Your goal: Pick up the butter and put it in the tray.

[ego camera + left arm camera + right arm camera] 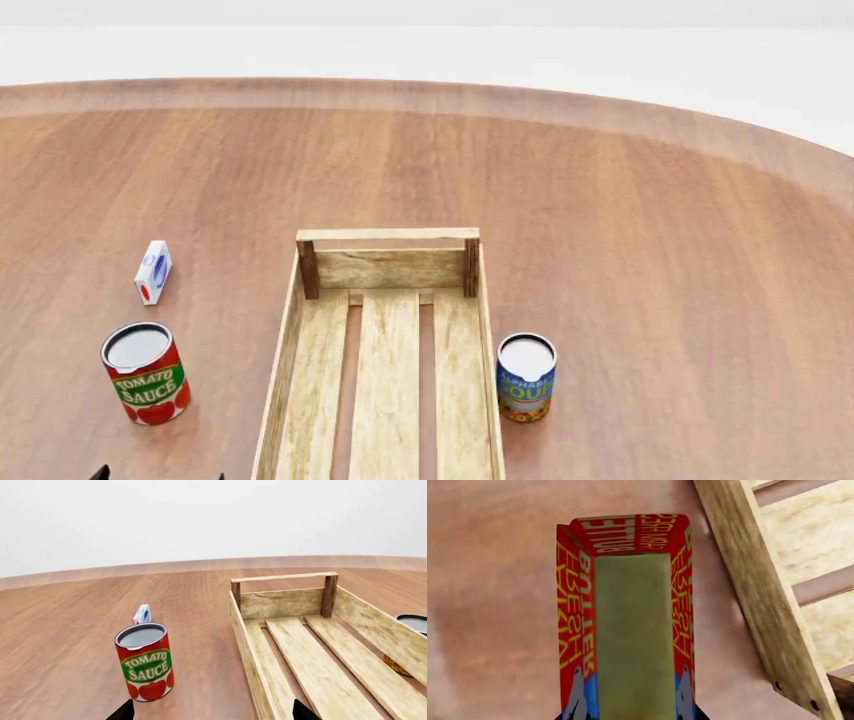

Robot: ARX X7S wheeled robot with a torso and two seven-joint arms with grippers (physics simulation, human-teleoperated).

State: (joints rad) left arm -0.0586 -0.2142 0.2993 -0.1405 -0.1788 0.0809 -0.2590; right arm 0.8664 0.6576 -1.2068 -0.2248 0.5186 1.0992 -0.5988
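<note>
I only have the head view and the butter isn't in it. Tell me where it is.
Observer: The butter carton shows in the right wrist view, directly under the right gripper.
Operator: Report the grip.
Observer: A fingertip sits against each long side of the carton.
Operator: Give me its position against the tray.
Observer: It is outside the tray, alongside one short end, with a strip of bare table showing between them.
</note>
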